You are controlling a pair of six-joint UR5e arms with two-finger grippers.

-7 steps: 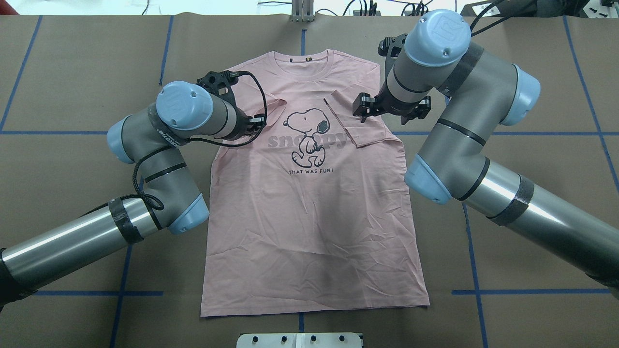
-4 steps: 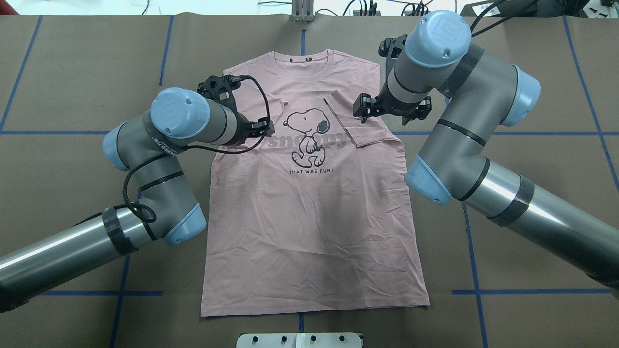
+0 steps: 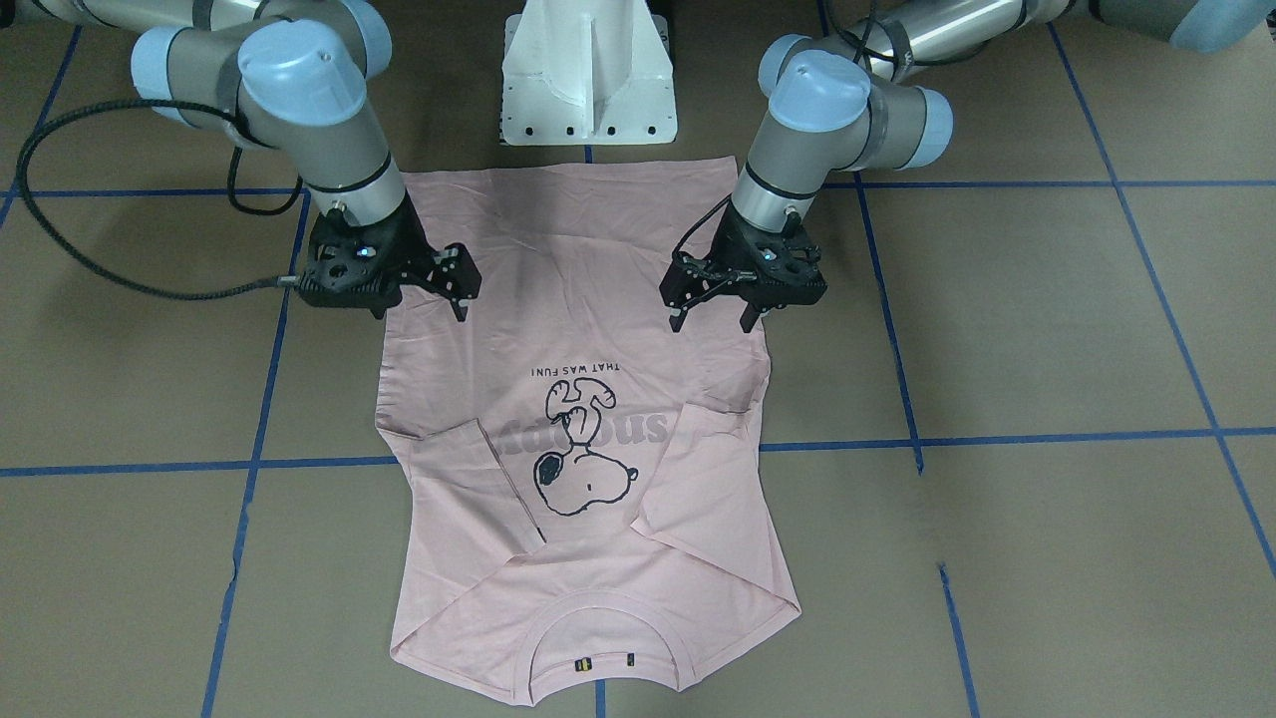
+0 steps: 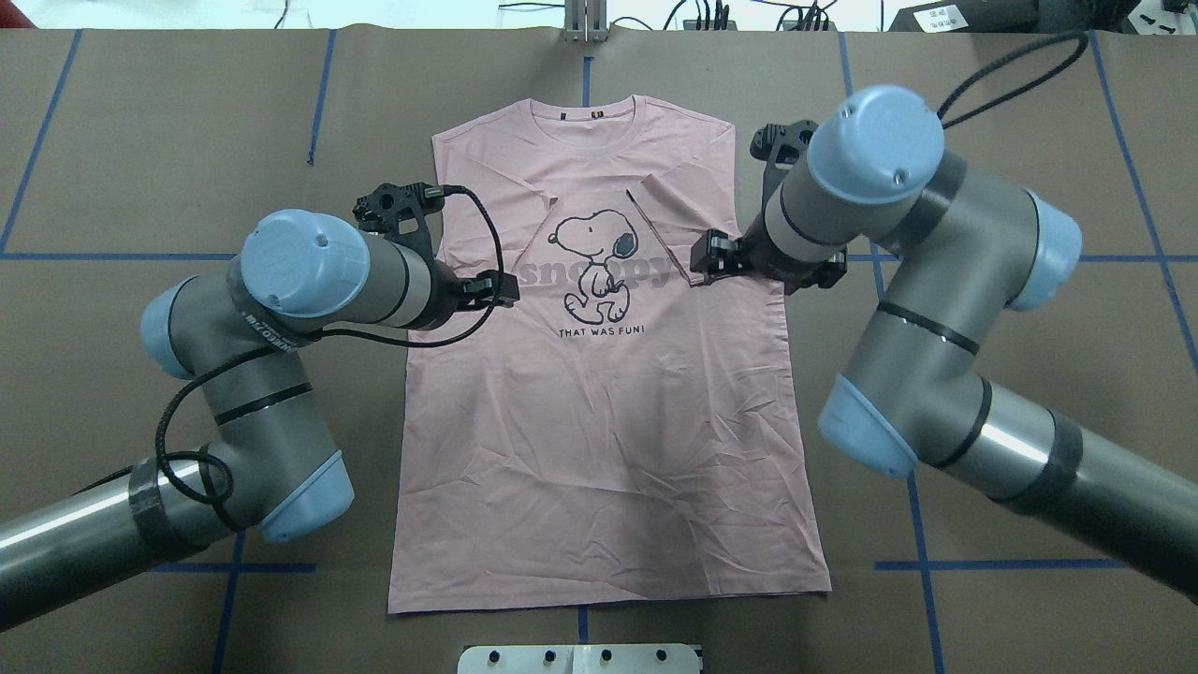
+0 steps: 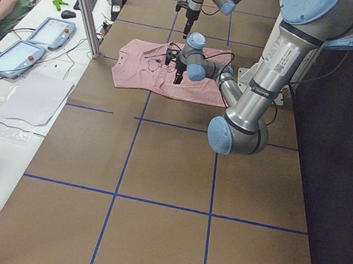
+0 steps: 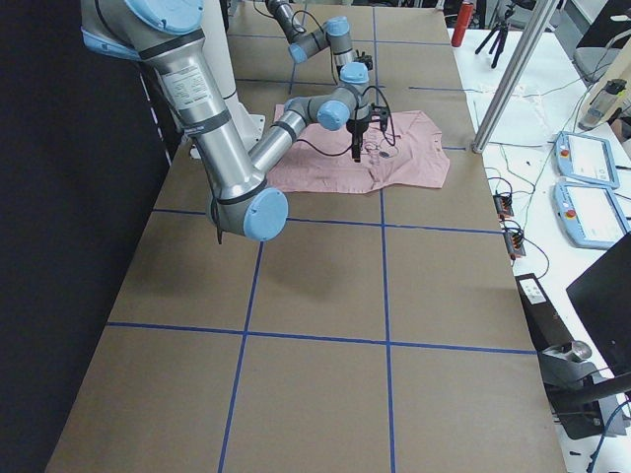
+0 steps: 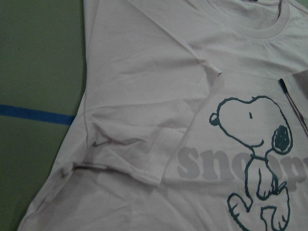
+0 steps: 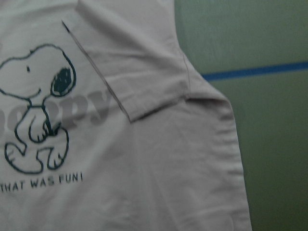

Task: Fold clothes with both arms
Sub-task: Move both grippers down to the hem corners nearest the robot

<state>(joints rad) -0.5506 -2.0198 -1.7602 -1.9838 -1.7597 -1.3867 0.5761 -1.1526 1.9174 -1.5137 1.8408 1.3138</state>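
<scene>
We are drawing our black left pincer (image 3: 713, 321) and right pincer (image 3: 421, 307) back from the tucked-in sleeves of the pale pink printed T-shirt (image 4: 599, 421), lying flat on the brown table (image 4: 140, 140). Both are hovering spread apart, empty, over its side edges; the sleeve folds look finished.

Even overhead light is flooding the brown table (image 4: 140, 140), casting only soft, faint shadows onto the pink T-shirt (image 4: 608, 449). Glare is streaking the polished metal tubes of the left arm (image 4: 80, 522) and right arm (image 4: 1018, 449). The wrist cameras are rendering the fabric dim, greyish-pink and slightly soft, while the side views are darkening toward the robot's edge.
</scene>
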